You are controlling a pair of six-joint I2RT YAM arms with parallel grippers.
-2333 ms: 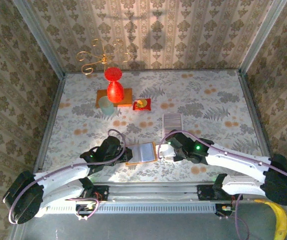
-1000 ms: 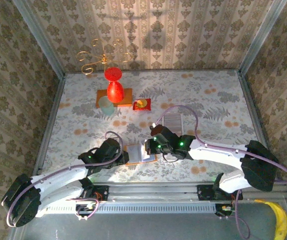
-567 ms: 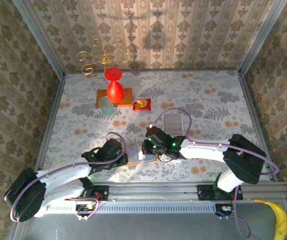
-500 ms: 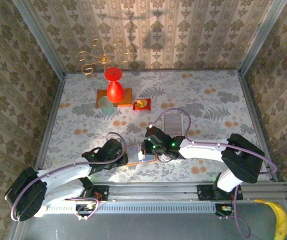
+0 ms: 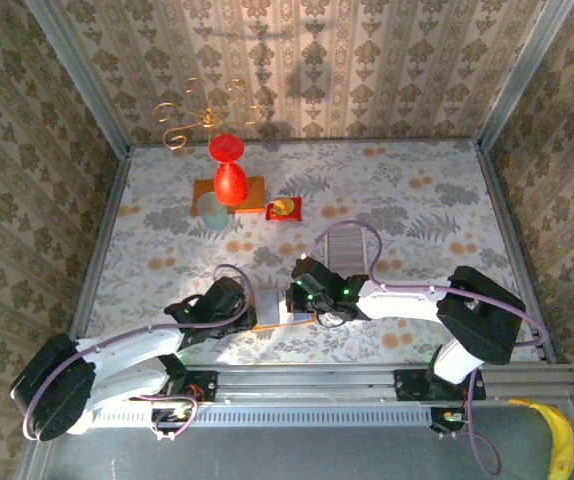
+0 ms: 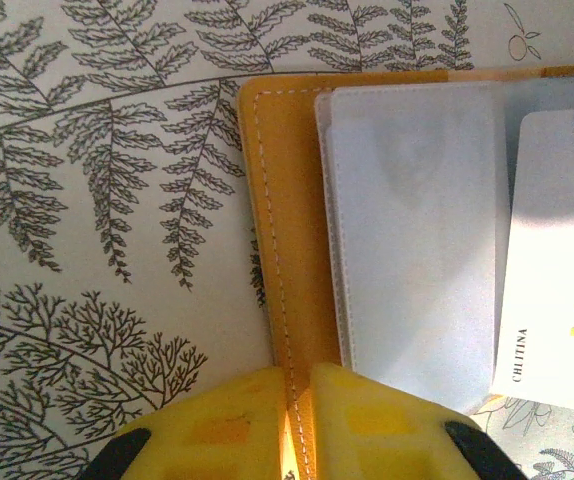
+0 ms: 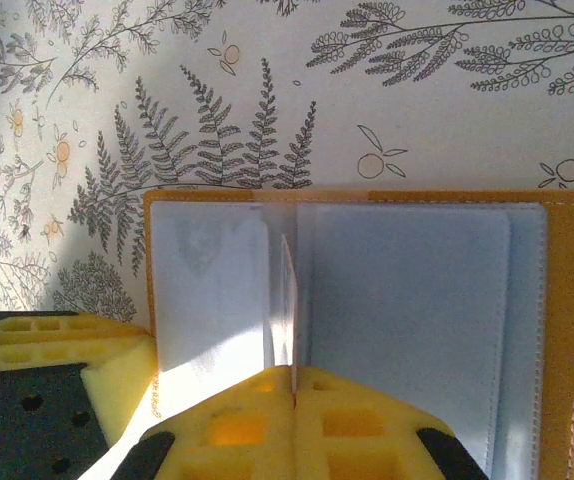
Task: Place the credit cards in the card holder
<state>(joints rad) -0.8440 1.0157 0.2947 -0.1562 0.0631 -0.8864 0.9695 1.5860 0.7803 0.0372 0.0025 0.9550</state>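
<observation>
Red vase (image 5: 228, 172) upright on an orange mat (image 5: 252, 196), gold wire ornament (image 5: 197, 118) behind it, small red tray (image 5: 285, 209) beside, floral-patterned table (image 5: 437, 200), banana (image 5: 559, 440) off its near edge.

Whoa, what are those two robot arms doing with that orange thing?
They are filling an orange card holder that lies open. The left fingers rest slightly parted on the edge of its cover, probably to keep it steady. The right fingers are shut on a thin white card with gold letters, held over the clear sleeves. As far as I can see, the card is not tucked into a sleeve yet.
</observation>
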